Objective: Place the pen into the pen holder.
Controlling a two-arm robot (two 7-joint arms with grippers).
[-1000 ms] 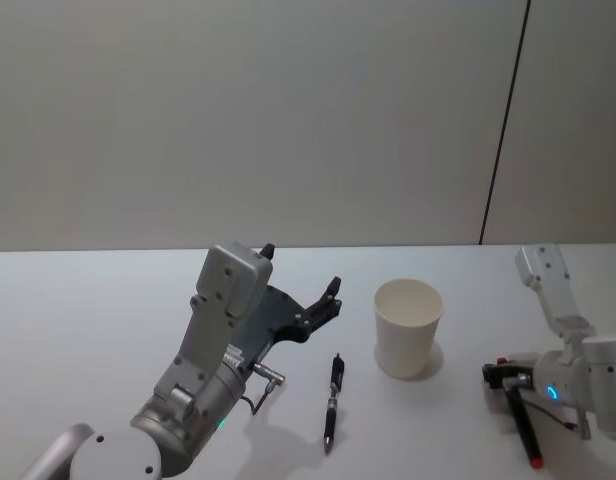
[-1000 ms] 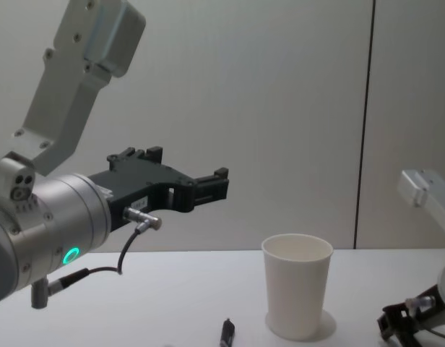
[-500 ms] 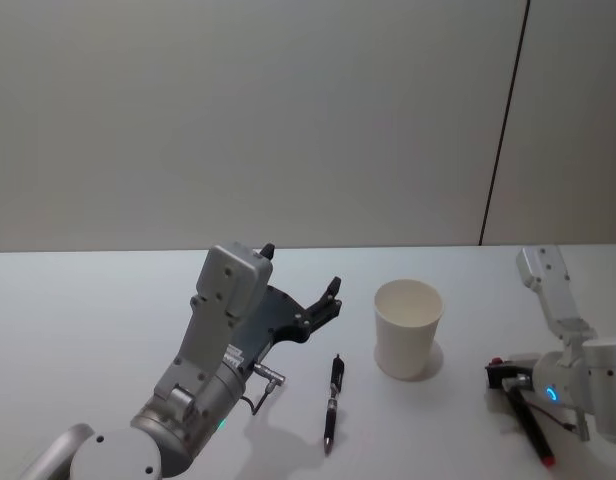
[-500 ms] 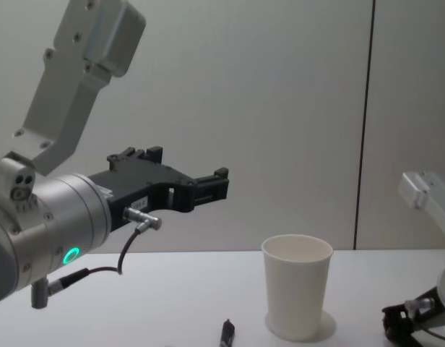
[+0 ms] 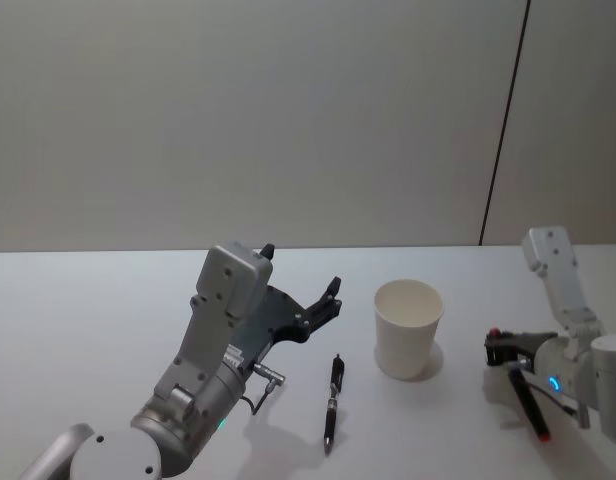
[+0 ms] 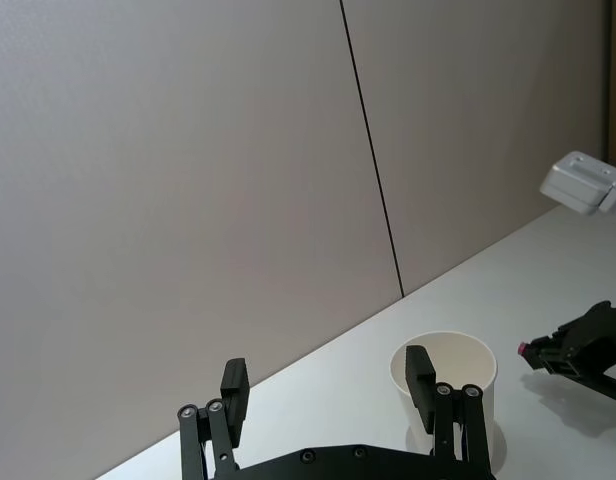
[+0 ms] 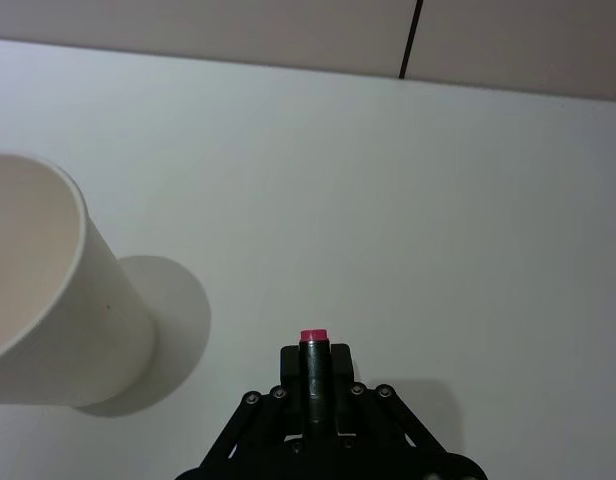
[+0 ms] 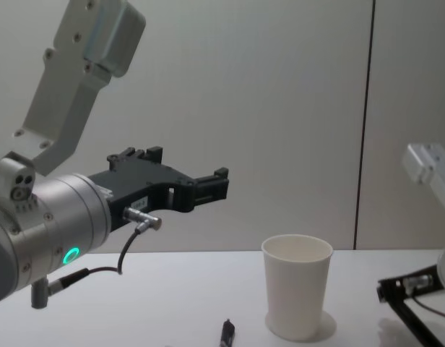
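A white paper cup, the pen holder (image 5: pixel 408 327) (image 8: pixel 297 295) (image 7: pixel 50 300) (image 6: pixel 450 372), stands upright on the table. My right gripper (image 5: pixel 500 346) (image 8: pixel 390 288) (image 7: pixel 310 368) hovers to its right, shut on a black pen with red ends (image 5: pixel 527 402) (image 7: pixel 310 342) that slants down towards the table. A second black pen (image 5: pixel 333 398) (image 8: pixel 227 333) lies flat on the table left of the cup. My left gripper (image 5: pixel 302 270) (image 8: pixel 190 170) (image 6: pixel 326 392) is held open in the air, left of the cup and above the lying pen, with nothing between its fingers.
The white table (image 5: pixel 78 330) has free room on the left and behind the cup. A grey wall with a dark vertical seam (image 5: pixel 503 130) rises at the far edge.
My right gripper has risen a little with the red-ended pen, lifting it off the table. The left arm, the cup and the lying pen have not moved.
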